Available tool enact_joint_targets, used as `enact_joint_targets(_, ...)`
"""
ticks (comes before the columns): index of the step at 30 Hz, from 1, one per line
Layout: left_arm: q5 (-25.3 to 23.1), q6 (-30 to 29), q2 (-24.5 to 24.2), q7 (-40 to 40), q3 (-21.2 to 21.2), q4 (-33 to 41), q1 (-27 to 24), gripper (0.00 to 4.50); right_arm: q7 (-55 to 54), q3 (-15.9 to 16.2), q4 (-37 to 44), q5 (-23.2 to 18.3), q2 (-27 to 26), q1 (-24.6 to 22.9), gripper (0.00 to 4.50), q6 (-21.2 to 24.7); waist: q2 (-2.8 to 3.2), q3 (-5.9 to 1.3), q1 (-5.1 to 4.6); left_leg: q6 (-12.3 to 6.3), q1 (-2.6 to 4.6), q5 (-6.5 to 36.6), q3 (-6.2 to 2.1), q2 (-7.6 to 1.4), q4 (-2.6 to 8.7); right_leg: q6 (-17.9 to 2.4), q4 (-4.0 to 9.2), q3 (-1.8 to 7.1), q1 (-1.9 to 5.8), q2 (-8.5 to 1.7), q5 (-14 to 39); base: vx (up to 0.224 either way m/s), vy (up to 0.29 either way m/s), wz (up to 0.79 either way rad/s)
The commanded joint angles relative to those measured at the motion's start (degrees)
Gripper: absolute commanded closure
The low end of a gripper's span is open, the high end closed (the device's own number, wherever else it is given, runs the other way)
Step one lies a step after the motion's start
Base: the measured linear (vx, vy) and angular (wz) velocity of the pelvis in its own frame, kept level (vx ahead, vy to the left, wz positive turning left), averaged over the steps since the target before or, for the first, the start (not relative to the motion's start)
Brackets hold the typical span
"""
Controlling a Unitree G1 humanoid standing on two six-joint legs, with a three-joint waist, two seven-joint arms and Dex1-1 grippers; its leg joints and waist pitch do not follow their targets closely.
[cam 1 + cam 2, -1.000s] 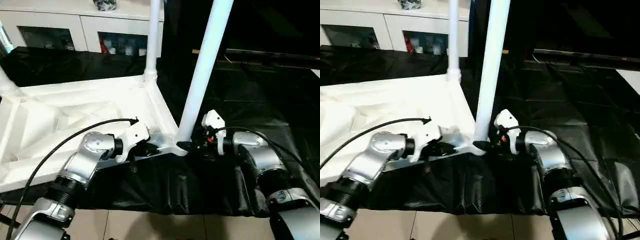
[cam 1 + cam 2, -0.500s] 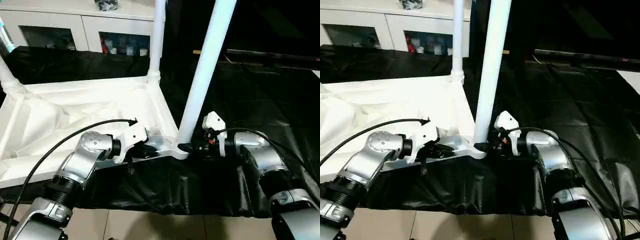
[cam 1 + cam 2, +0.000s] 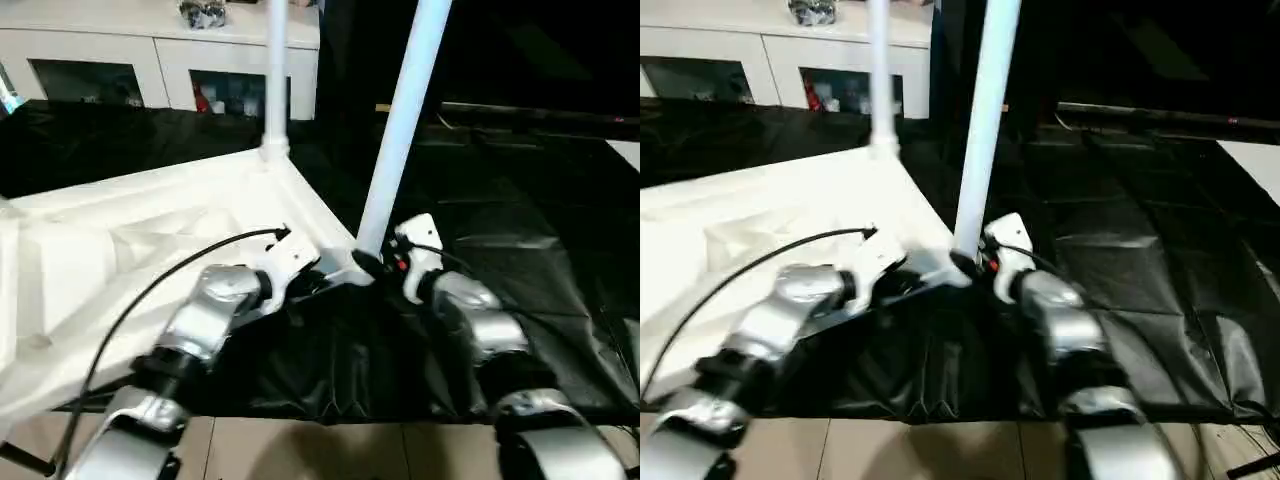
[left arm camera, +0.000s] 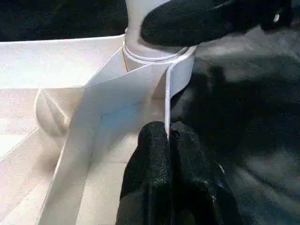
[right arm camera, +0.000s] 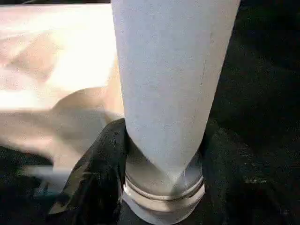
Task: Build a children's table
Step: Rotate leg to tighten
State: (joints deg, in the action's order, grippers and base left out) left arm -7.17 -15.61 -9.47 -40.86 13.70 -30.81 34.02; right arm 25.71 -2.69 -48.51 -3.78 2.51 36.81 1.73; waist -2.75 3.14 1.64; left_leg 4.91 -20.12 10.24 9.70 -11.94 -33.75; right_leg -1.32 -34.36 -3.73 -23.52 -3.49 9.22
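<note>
The white tabletop [image 3: 150, 230] lies underside up on a black cloth. One white leg [image 3: 275, 80] stands in its far corner socket. Another leg [image 3: 400, 130] stands upright in the near right corner socket [image 4: 154, 51]. My left gripper [image 3: 318, 282] is shut on the tabletop's thin rim wall just beside that near corner, and in the left wrist view its fingers [image 4: 150, 154] pinch the wall. My right gripper [image 3: 368, 265] is at the foot of the near leg, its black fingers [image 5: 98, 178] pressed against either side of the leg's base.
A white cabinet [image 3: 150, 60] with glass doors stands behind the work. The black cloth [image 3: 500, 200] spreads to the right of the tabletop and hangs over the front edge. Tiled floor [image 3: 330, 450] shows below that edge.
The tabletop has turned a little, so its far leg sits further left in the picture. Both grippers stay at the near corner. The right fingers have closed in a little on the leg's base.
</note>
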Motion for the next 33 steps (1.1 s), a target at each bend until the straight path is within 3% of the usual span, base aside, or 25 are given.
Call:
enact_joint_targets(1, 2.2, 1.9, 6.0, 0.0, 2.8, 2.2, 2.8, 4.5, 0.7, 3.3, -1.8, -0.5, -5.9, 1.1, 2.53, 1.1, 0.25, -3.69, 0.0, -0.52, 0.15, 15.0, -0.07, -0.91, 3.96, -8.3, 4.93, 2.34, 2.48, -3.84, 22.3, 0.0, 0.0, 0.0)
enact_joint_targets(3, 1.2, 3.1, 6.3, 0.8, 3.2, 1.3, 3.2, 4.5, -1.0, 3.0, -2.3, 0.3, -5.8, 1.6, 2.53, 0.1, 0.21, -3.86, 0.16, -1.08, 0.03, 13.9, 0.03, -0.85, 3.92, -9.1, 4.56, 2.43, 2.66, -3.81, 19.2, 0.0, 0.0, 0.0)
enact_joint_targets(6, 0.9, 4.7, 5.2, -0.1, 3.4, 0.9, 3.0, 4.5, 1.7, 2.0, -1.2, -0.8, -4.0, 0.9, 1.83, -0.3, 0.24, -3.92, 0.36, -2.0, -0.12, 12.4, 0.17, -0.85, 3.87, -10.2, 4.28, 2.51, 2.94, -3.85, 15.8, 0.0, 0.0, 0.0)
enact_joint_targets(9, 0.5, 5.9, 4.2, -0.7, 3.2, 0.3, 2.8, 4.5, 4.3, 1.8, 0.6, -0.8, -1.4, -0.2, 1.74, -0.2, 0.02, -3.91, 0.55, -2.82, -0.23, 11.8, 0.18, -0.91, 3.87, -10.3, 4.25, 2.43, 3.13, -3.89, 15.5, 0.0, 0.0, 0.0)
enact_joint_targets(11, 0.4, 6.1, 4.0, -0.7, 3.1, 0.0, 2.9, 4.5, 5.4, 2.2, 1.5, -0.6, -0.4, -0.7, 1.44, -0.4, -0.15, -3.86, 0.73, -3.11, -0.18, 11.6, 0.29, -0.98, 3.82, -10.3, 4.3, 2.46, 3.02, -3.88, 15.5, 0.0, 0.0, 0.0)
enact_joint_targets(14, -0.1, 7.3, 2.8, -0.7, 2.5, -1.2, 3.3, 4.5, 13.0, 3.0, 5.8, -1.2, 5.6, -2.6, 1.44, 0.2, -0.04, -3.83, 1.32, -3.6, 0.0, 11.9, 0.35, -1.03, 3.74, -10.1, 4.46, 2.46, 2.92, -3.85, 16.2, 0.0, 0.0, 0.0)
enact_joint_targets(17, -0.3, 7.8, 2.5, -0.6, 2.4, -1.5, 3.4, 4.5, 15.7, 2.6, 6.5, -1.8, 7.8, -3.0, 1.44, 0.0, -0.31, -3.83, 1.91, -3.94, -0.21, 11.6, 0.42, -1.01, 3.61, -9.7, 4.48, 2.5, 3.06, -4.04, 17.1, 0.0, 0.0, 0.0)
enact_joint_targets(18, 0.0, 8.0, 2.5, 0.4, 1.2, -2.1, 3.8, 4.5, 20.6, 1.8, 7.5, -3.0, 11.4, -3.6, 1.44, -0.1, -0.4, -3.77, 1.95, -3.82, -0.25, 11.3, 0.33, -1.05, 3.7, -9.6, 4.53, 2.38, 3.1, -4.02, 17.6, 0.0, 0.0, 0.0)
enact_joint_targets(20, 0.4, 7.9, 2.6, 1.0, 0.4, -2.4, 4.0, 3.95, 22.8, 1.5, 8.2, -3.5, 12.8, -4.0, 1.37, 0.1, -0.4, -3.8, 2.22, -4.29, 0.06, 11.6, 0.53, -1.05, 3.45, -9.5, 4.66, 2.4, 2.92, -3.87, 17.5, 0.0, 0.0, 0.0)
enact_joint_targets(21, 0.8, 8.1, 2.6, 1.5, -0.3, -2.2, 4.1, 3.95, 25.7, 1.5, 9.4, -4.1, 14.4, -4.7, 1.37, 0.4, -0.51, -3.79, 2.09, -4.77, -0.42, 11.2, 0.44, -0.97, 3.46, -9.7, 4.44, 2.36, 3.22, -3.88, 16.9, 0.0, 0.0, 0.0)
enact_joint_targets(23, 2.0, 8.0, 2.2, 0.8, -1.2, -1.3, 4.0, 3.92, 30.2, 1.7, 12.8, -6.0, 16.6, -6.0, 1.37, 2.0, -0.4, -4.01, 2.23, -5.34, -0.52, 10.1, 0.39, -0.98, 3.33, -9.8, 4.36, 2.3, 3.43, -3.92, 15.3, 0.0, 0.0, 0.0)
enact_joint_targets(24, 2.8, 7.5, 1.6, -0.2, -1.5, 0.2, 3.7, 3.65, 32.2, 1.9, 14.9, -7.1, 17.6, -6.7, 1.37, 3.0, -0.24, -4.17, 2.33, -5.72, -0.56, 8.9, 0.29, -1.12, 3.25, -10.6, 4.02, 2.29, 3.4, -3.96, 13.1, 0.0, 0.0, 0.0)
enact_joint_targets(25, 3.0, 7.3, 1.4, -0.5, -1.6, 0.9, 3.5, 3.65, 32.7, 1.9, 15.6, -7.3, 17.9, -6.9, 1.37, 3.1, -0.57, -4.27, 2.14, -6.18, -0.93, 7.6, 0.24, -1.2, 3.17, -11.3, 3.61, 2.25, 3.57, -3.95, 10.7, 0.0, 0.0, 0.0)
enact_joint_targets(28, 3.7, 6.3, -0.1, -1.1, -2.5, 4.6, 2.3, 3.52, 35.6, 2.4, 18.2, -8.3, 19.0, -7.9, 1.37, 4.9, -0.63, -4.16, 1.9, -6.62, -0.97, 7.8, 0.27, -1.12, 3.1, -11.8, 3.69, 2.12, 3.47, -3.9, 11.3, 0.0, 0.0, 0.0)
enact_joint_targets(31, 7.3, -0.2, -5.4, -9.7, -2.6, 15.0, -2.7, 3.19, 35.9, 3.0, 19.6, -9.0, 18.4, -8.4, 1.37, 5.8, -0.44, -3.92, 1.69, -5.11, -0.84, 9.3, 0.19, -1.36, 3.35, -11.1, 3.89, 2.14, 3.27, -4.2, 15.7, 0.0, 0.0, 0.0)
enact_joint_targets(32, 7.3, -0.2, -5.4, -9.7, -2.6, 15.0, -2.7, 3.11, 35.9, 3.0, 19.6, -9.0, 18.4, -8.4, 1.37, 5.8, -0.4, -3.85, 1.55, -4.79, -0.99, 9.4, 0.09, -1.44, 3.53, -11.0, 3.85, 2.12, 3.31, -4.25, 16.4, 0.0, 0.0, 0.0)
enact_joint_targets(33, 10.8, -5.6, -9.9, -14.4, -2.8, 22.7, -6.4, 3.09, 35.1, 3.5, 20.1, -9.1, 16.8, -8.3, 1.37, 6.4, -0.59, -3.94, 1.39, -4.17, -0.68, 9.5, 0.24, -1.46, 3.41, -11.0, 3.78, 2.18, 3.01, -4.07, 16.6, 0.0, 0.0, 0.0)
